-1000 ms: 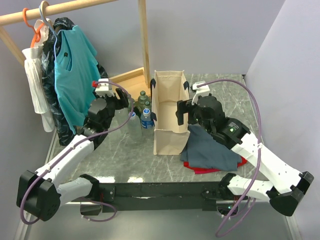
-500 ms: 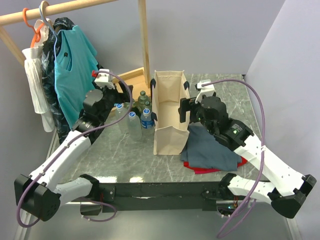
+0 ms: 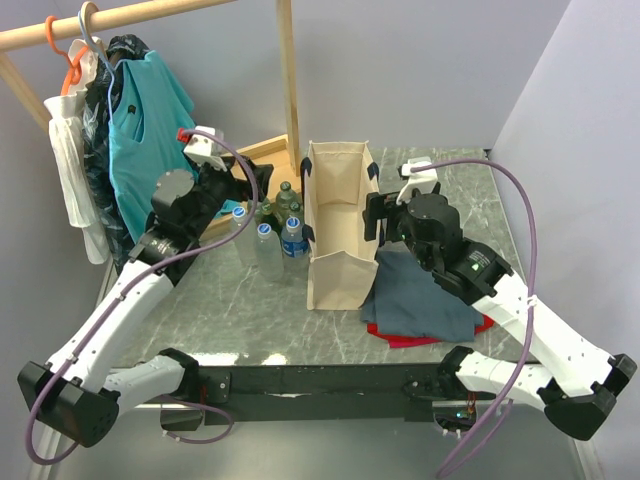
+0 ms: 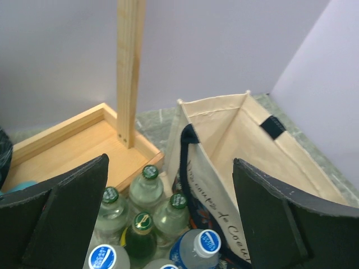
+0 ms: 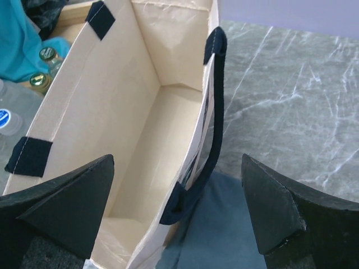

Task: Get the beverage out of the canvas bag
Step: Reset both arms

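Several bottles [image 3: 266, 235] stand grouped just left of the bag [image 3: 335, 272], below the left gripper [image 4: 169, 163], its jaws wide and empty. Bag interior, as far as visible, holds no beverage, so removal appears done. The right gripper [image 5: 178, 159] hangs wide and empty above the bag's right wall.

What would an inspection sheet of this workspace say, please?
Surface: grey marble table.
Job's things: canvas bag upright and open, no drink seen inside; bottles standing together left of it.
Clutter: grey-blue cloth folded over a red cloth, against the bag's right side.
Claws: left claw open above the bottles, right claw open over the bag's right wall; both empty.
Cables: purple cables loop from both arms, none snagged.
Surroundings: wooden rack with hanging clothes, back left; plain walls.
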Robot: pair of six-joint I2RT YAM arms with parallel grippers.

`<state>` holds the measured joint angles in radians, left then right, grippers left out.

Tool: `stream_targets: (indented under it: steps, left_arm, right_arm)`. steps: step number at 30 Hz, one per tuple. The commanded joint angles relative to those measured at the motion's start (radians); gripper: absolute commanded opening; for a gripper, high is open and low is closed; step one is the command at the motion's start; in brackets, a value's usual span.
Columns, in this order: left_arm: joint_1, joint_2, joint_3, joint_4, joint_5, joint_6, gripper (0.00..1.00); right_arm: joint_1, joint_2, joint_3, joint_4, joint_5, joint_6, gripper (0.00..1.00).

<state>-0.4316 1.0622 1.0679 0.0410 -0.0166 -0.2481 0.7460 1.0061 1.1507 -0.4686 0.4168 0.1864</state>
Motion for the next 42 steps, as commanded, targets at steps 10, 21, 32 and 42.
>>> stream_targets:
  steps: [10,21,32,42]
  left_arm:
    - [-0.004,0.045,0.142,-0.101,0.164,0.010,0.96]
    - [-0.004,0.065,0.172,-0.104,0.178,-0.003,0.96]
    - [-0.004,0.127,0.227,-0.190,0.179,0.021,0.96]
    - [-0.004,0.121,0.233,-0.194,0.170,0.024,0.96]
  right_arm:
    - [0.007,-0.020,0.020,0.053,0.183,-0.042,1.00]
    - [0.006,0.034,0.027,0.099,0.350,-0.116,1.00]
    - [-0.112,0.032,0.041,0.081,0.370,-0.033,1.00]
    - [-0.289,-0.066,-0.037,0.111,0.209,0.027,1.00]
